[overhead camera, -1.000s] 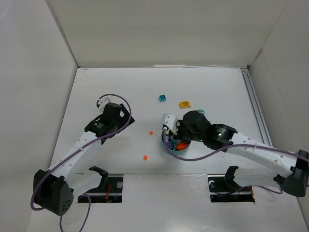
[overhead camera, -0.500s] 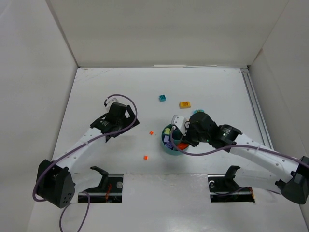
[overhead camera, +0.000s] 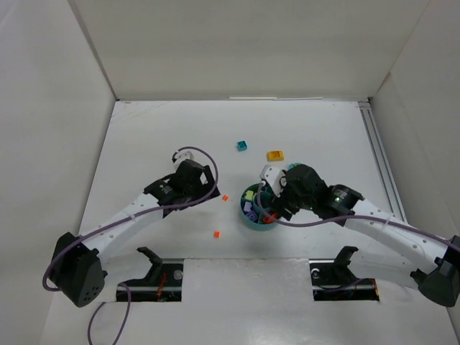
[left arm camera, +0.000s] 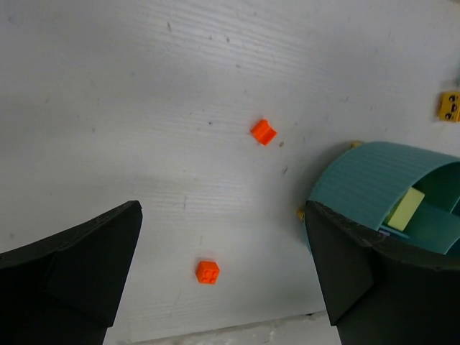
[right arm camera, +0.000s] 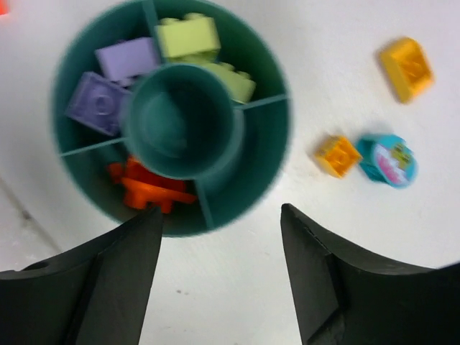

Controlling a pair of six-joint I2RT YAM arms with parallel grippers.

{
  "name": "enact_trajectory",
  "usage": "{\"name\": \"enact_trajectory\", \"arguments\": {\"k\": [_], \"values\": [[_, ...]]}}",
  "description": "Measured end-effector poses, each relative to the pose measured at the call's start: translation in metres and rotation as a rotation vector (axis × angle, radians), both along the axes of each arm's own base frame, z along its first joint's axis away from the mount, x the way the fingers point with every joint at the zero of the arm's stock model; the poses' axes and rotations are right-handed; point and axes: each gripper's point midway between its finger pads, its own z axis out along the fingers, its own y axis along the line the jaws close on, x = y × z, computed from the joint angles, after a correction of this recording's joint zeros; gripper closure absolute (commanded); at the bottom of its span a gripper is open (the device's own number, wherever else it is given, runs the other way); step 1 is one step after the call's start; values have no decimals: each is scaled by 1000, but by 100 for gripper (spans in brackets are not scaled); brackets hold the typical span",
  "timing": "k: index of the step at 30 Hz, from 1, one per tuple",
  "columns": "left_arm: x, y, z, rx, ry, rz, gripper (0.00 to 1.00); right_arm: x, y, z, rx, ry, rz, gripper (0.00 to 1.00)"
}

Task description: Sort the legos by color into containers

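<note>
1. The dish (overhead camera: 253,218) is sitting on the bench (overhead camera: 144,136), slightly toward the right edge from the middle and closer to the near edge than to the far one.
2. Inside it, lime green bricks (right arm camera: 188,34) are filling one wedge, purple bricks (right arm camera: 93,104) are lying in the neighbouring wedge, and orange pieces (right arm camera: 147,188) are resting in a third.
3. The right gripper (right arm camera: 219,215) is hanging directly over the dish, its jaws standing apart and gripping nothing.
4. The left gripper (left arm camera: 221,215) is hovering above the bare bench on the left-edge side of the dish, its jaws spread wide and holding nothing.
5. The first orange brick (left arm camera: 264,131) is lying near the dish wall on that same side; the second orange brick (left arm camera: 207,271) is lying apart from it, closer to the near edge.
6. The yellow brick (overhead camera: 274,155) and the teal brick (overhead camera: 242,146) are lying apart from each other on the far-edge side of the dish.
7. A small yellow brick (right arm camera: 336,154) is lying just beside a teal round piece (right arm camera: 387,159), both outside the dish; I cannot tell whether they are touching.
</note>
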Motion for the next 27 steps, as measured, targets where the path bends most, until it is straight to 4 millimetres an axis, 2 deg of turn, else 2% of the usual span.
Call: {"name": "enact_trajectory", "arguments": {"k": [3, 4, 7, 10, 14, 15, 19, 22, 27], "values": [[-23, -21, -3, 1, 28, -81, 15, 18, -23, 11, 16, -39, -130, 19], [-32, -29, -4, 0, 38, -113, 17, 26, -34, 15, 23, -51, -189, 12], [-57, -47, -12, 10, 77, -187, 29, 51, -78, 24, 42, -77, -393, 0], [-77, -55, -27, 54, 137, -228, 38, 67, -117, 30, 58, -91, -558, 0], [-98, -54, -46, 120, 212, -244, 42, 74, -156, 36, 75, -109, -714, 0], [-101, -52, -50, 136, 230, -236, 47, 75, -163, 37, 77, -113, -738, 0], [-105, -43, -58, 174, 263, -205, 52, 75, -180, 41, 81, -125, -795, 0], [-109, -40, -64, 198, 281, -196, 58, 75, -183, 41, 81, -127, -805, 0], [-112, -39, -73, 239, 297, -196, 60, 74, -183, 41, 79, -124, -803, 0]]}}
